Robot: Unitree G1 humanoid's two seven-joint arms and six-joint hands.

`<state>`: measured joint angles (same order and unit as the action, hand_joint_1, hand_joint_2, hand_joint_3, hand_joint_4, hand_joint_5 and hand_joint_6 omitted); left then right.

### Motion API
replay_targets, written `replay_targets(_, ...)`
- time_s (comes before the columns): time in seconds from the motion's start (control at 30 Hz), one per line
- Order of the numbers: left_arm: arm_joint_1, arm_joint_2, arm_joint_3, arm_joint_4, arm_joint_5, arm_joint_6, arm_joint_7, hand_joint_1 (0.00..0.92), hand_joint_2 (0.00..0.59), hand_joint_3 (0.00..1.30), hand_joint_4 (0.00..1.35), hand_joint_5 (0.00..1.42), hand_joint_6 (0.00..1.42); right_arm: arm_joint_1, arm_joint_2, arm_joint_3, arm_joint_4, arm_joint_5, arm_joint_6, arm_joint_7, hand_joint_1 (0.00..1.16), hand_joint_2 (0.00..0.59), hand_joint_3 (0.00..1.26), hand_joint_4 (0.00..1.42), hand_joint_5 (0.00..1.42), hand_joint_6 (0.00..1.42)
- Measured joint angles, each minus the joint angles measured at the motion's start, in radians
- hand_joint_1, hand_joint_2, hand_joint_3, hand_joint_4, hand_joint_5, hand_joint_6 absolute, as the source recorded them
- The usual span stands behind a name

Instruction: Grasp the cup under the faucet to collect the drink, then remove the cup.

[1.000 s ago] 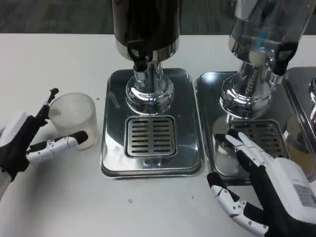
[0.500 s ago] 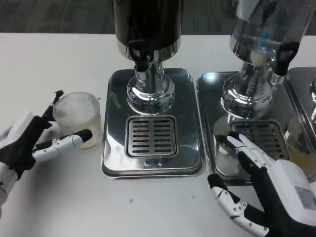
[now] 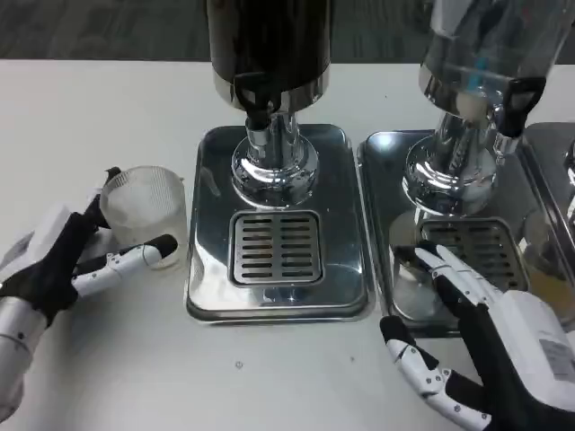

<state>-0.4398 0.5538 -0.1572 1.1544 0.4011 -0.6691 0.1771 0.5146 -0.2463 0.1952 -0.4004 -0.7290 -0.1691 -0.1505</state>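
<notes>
A clear ribbed plastic cup stands on the white table just left of the steel drip tray. My left hand wraps around it, with one finger behind the cup and another across its front base. The dark drink dispenser's black faucet hangs over the tray's slotted grate, to the right of the cup. My right hand lies open at the lower right, fingers spread over the front edge of the second tray, holding nothing.
A second dispenser with a clear tank and black faucet stands on the right tray. Another tray's edge shows at the far right. Bare white table lies in front of the trays.
My left hand and the cup have shifted slightly right toward the drip tray. The right hand has stayed in place.
</notes>
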Motion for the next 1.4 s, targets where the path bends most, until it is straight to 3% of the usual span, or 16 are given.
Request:
replay_targets(0.2, 0.0, -0.01, -0.001, -0.008, 0.0, 0.004, 0.016, 0.15, 0.017, 0.07, 0.11, 0.34, 0.34, 0.0, 0.0, 0.0, 0.0, 0.0, 0.0, 0.0, 0.3, 0.401, 0.2, 0.1, 0.12, 0.16)
replay_targets(0.47, 0.004, -0.041, -0.008, -0.03, 0.002, 0.027, 0.078, 0.219, 0.043, 0.18, 0.24, 0.53, 0.75, 0.0, 0.002, 0.0, 0.0, 0.0, 0.0, 0.0, 0.33, 0.401, 0.25, 0.11, 0.12, 0.18)
replay_targets(0.67, 0.008, -0.054, -0.024, -0.046, 0.008, 0.068, 0.124, 0.293, 0.057, 0.2, 0.29, 0.6, 0.84, 0.001, 0.005, -0.002, -0.003, 0.0, 0.0, 0.0, 0.34, 0.405, 0.26, 0.11, 0.13, 0.18)
replay_targets(0.97, 0.02, -0.064, -0.043, -0.066, 0.043, 0.11, 0.192, 0.314, 0.058, 0.24, 0.34, 0.66, 0.93, 0.007, 0.005, -0.015, -0.012, 0.007, 0.0, 0.0, 0.35, 0.405, 0.28, 0.12, 0.13, 0.18)
replay_targets(1.17, 0.039, -0.07, -0.051, -0.074, 0.045, 0.124, 0.241, 0.351, 0.081, 0.41, 0.53, 0.86, 1.14, 0.009, 0.005, -0.019, -0.019, 0.01, 0.0, 0.0, 0.35, 0.405, 0.28, 0.12, 0.13, 0.18)
replay_targets(1.4, 0.061, -0.088, -0.052, -0.086, 0.075, 0.133, 0.363, 0.406, 0.063, 0.6, 0.75, 1.06, 1.36, 0.012, 0.007, -0.019, -0.021, 0.012, 0.0, 0.0, 0.35, 0.405, 0.28, 0.12, 0.13, 0.18)
